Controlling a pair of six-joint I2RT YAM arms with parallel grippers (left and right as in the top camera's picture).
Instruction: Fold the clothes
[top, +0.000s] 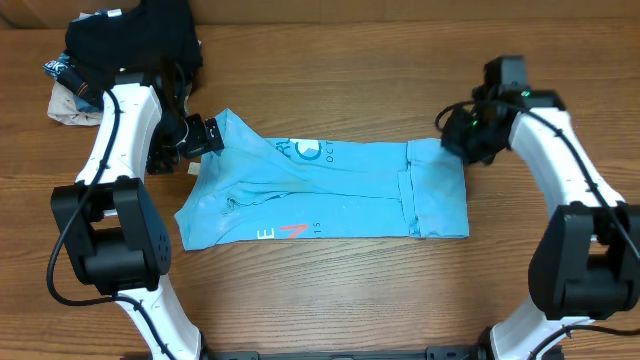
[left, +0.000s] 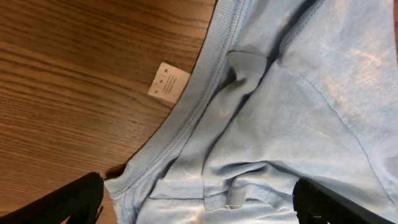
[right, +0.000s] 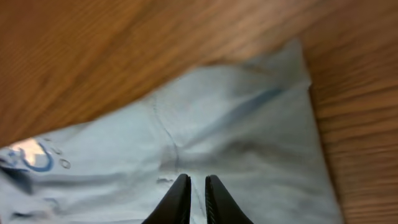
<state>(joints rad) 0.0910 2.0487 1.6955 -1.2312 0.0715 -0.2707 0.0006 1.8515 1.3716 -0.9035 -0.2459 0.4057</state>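
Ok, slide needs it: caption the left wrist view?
Open left gripper above the collar of the blue T-shirt, white tag beside it.

Place: robotics lab bench, it seems
Proof: left arm and right arm, white-and-black, flanking a wood-grain table
Also: dark garment pile in the corner

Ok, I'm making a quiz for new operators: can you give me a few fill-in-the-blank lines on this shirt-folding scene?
1. The light blue T-shirt lies on a ___ table.
2. The left gripper has its jaws wide ___ above the shirt's collar.
3. The white tag beside the collar rests on the ___.
4. The pile of dark garments lies at the table's far ___ corner.
Missing words: wooden; open; table; left.
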